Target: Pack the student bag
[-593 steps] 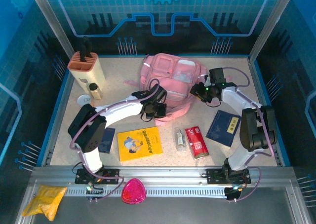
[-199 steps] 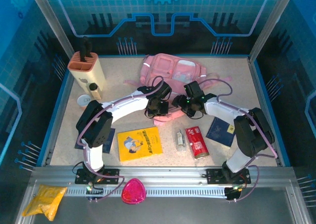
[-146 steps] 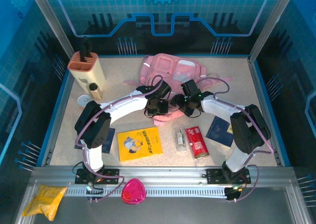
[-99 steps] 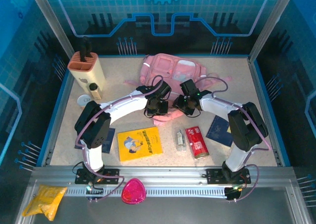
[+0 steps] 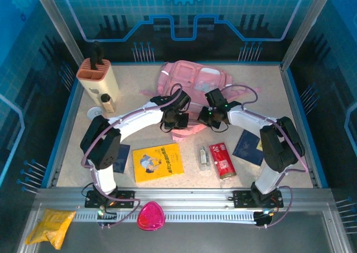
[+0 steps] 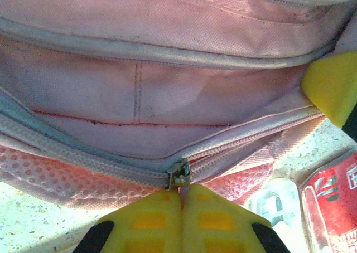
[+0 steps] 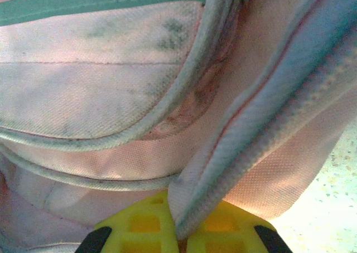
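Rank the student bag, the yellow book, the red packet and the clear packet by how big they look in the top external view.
Largest to smallest:
1. student bag
2. yellow book
3. red packet
4. clear packet

Beige holder (image 5: 99, 77) stands far left; pink pouch (image 5: 151, 216) and yellow packet (image 5: 50, 226) lie on front ledge.

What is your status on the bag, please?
Left gripper shut on zipper pull. Right gripper shut on zipper edge. Student bag on table. Yellow book nearby, apart.
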